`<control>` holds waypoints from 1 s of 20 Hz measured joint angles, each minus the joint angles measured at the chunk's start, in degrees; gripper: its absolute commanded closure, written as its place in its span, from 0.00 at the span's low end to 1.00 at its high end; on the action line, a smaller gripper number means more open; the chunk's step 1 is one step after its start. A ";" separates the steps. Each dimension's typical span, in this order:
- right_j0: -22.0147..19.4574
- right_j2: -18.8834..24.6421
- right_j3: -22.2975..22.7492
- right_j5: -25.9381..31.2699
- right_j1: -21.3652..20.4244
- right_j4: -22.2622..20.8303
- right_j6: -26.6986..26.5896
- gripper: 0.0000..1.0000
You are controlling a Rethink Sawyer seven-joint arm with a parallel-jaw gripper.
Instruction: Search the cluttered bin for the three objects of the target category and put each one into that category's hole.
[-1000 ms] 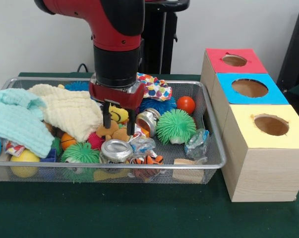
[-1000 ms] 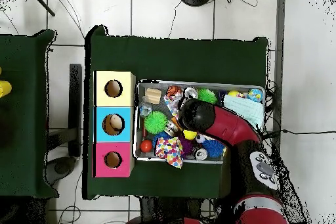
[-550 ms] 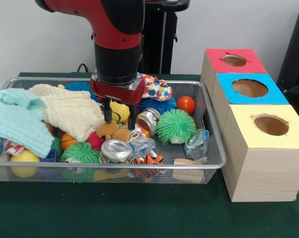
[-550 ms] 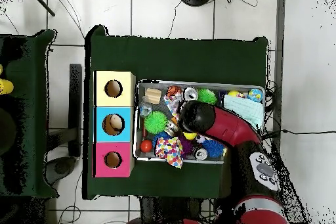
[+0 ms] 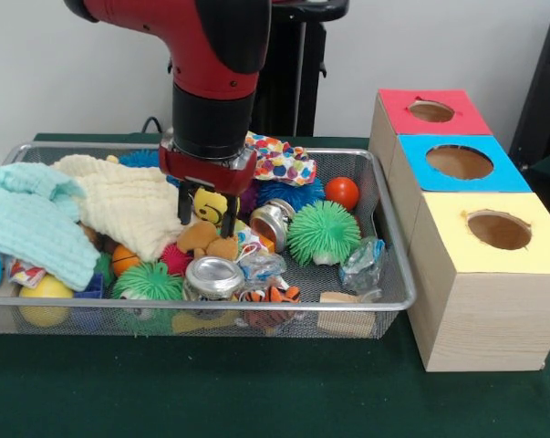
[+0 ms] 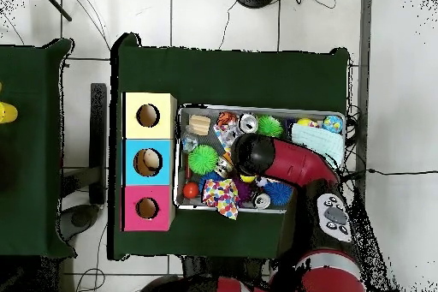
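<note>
Nearest the camera in the front view, the wire mesh bin (image 5: 384, 306) fills the lower left and centre of the frame, still packed. Along its near wall: a wooden block (image 5: 340, 301), a crinkled clear wrapper (image 5: 361, 260), an upright silver can (image 5: 212, 276), a green spiky ball (image 5: 147, 281). A mint cloth (image 5: 28, 228) and a cream cloth (image 5: 129, 210) lie heaped at the left.

Mid bin: a bigger green spiky ball (image 5: 323, 231), a tipped can (image 5: 270, 224), a brown plush piece (image 5: 206, 240).

The gripper (image 5: 207, 217) hangs just above the clutter at frame centre, fingers apart either side of a yellow toy with black markings (image 5: 211, 209). It is not grasping that toy. Behind it: an orange-red ball (image 5: 342, 192), a polka-dot cloth (image 5: 282, 160).

At the right stand three boxes, near to far: yellow (image 5: 489, 265), blue (image 5: 439, 182), red (image 5: 402, 123), one hole each. Overhead, something pale shows inside the blue box's hole (image 6: 148, 162); the other two look dark.

Judgement: target category isn't evident. At most one item deposited, and the toy is not yet over any hole. Most of the work is left.
</note>
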 measured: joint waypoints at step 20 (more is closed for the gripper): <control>0.19 -1.40 -2.75 -0.01 3.05 -0.29 0.00 0.00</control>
